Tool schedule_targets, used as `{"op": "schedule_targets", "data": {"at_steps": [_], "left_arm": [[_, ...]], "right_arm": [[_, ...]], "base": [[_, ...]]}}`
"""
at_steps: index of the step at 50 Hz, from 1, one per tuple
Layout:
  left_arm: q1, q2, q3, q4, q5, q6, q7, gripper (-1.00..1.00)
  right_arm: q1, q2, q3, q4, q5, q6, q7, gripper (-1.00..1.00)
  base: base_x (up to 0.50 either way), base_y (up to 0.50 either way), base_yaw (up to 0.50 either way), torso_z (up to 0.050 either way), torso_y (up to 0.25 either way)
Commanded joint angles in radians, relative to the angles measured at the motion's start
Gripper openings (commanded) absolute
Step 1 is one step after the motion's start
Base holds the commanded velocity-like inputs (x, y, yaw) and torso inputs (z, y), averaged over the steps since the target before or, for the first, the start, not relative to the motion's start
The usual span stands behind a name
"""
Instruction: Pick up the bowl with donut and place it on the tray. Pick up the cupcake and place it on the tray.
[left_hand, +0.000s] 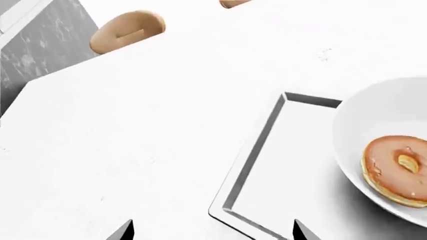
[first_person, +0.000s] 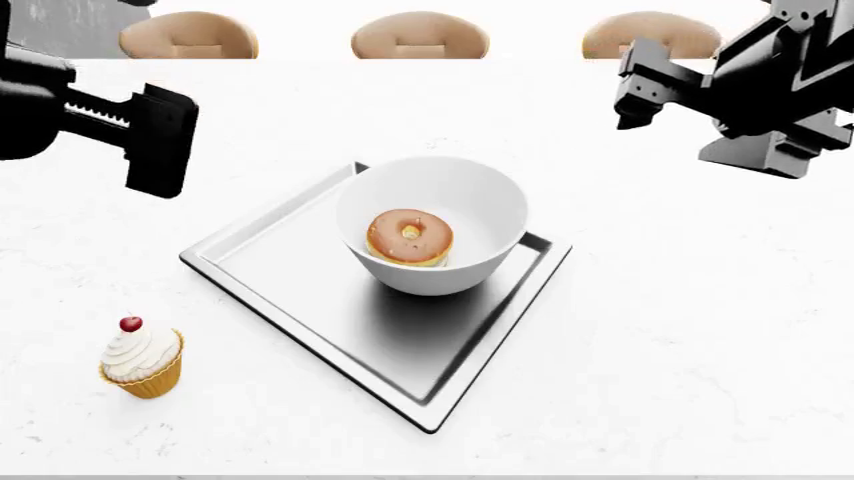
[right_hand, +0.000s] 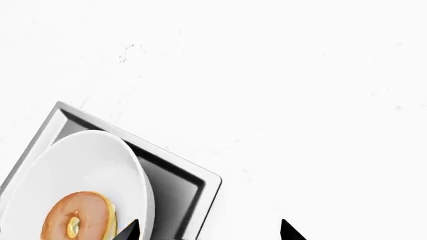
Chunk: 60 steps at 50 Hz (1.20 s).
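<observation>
Sitting on tray (first_person: 287, 265), bowl (first_person: 434, 200) holds donut (first_person: 410, 237); cupcake (first_person: 142, 360) on counter (first_person: 694, 330), near tray's left corner. Left gripper (left_hand: 212, 231), right gripper (right_hand: 208, 231): jaws released, empty. Risk: off-centre pinch tips cupcake, smears frosting, or nudges tray.

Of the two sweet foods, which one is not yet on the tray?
The cupcake: it stands on the table beside the tray, while the donut lies in the bowl on it.
</observation>
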Motion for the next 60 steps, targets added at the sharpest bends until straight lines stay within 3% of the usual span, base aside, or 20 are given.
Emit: {"op": "schedule_targets", "data": {"at_steps": [1, 32, 43, 60], "left_arm": [[-0.068, -0.022, 0.154, -0.018, -0.274, 0.048, -0.076, 1.0], [-0.158, -0.173, 0.395, 0.184, -0.641, 0.218, -0.166, 1.0], [-0.133, -0.253, 0.443, 0.269, -0.659, 0.264, -0.155, 1.0], [-0.172, -0.282, 0.48, 0.232, -0.577, 0.244, -0.175, 1.0]], "right_arm": [[0.011, 0.061, -0.002, -0.065, -0.033, -0.034, 0.041, 1.0], [-0.006, 0.144, 0.031, -0.151, -0.113, -0.074, 0.097, 1.0], [-0.06, 0.115, 0.04, -0.061, -0.15, -0.047, 0.028, 1.0], [-0.081, 0.128, 0.056, -0.087, -0.172, -0.061, 0.019, 1.0]], "base": [[0.0, 0.0, 0.0, 0.0, 0.0], [0.0, 0.0, 0.0, 0.0, 0.0], [0.0, 0.0, 0.0, 0.0, 0.0], [0.0, 0.0, 0.0, 0.0, 0.0]]}}
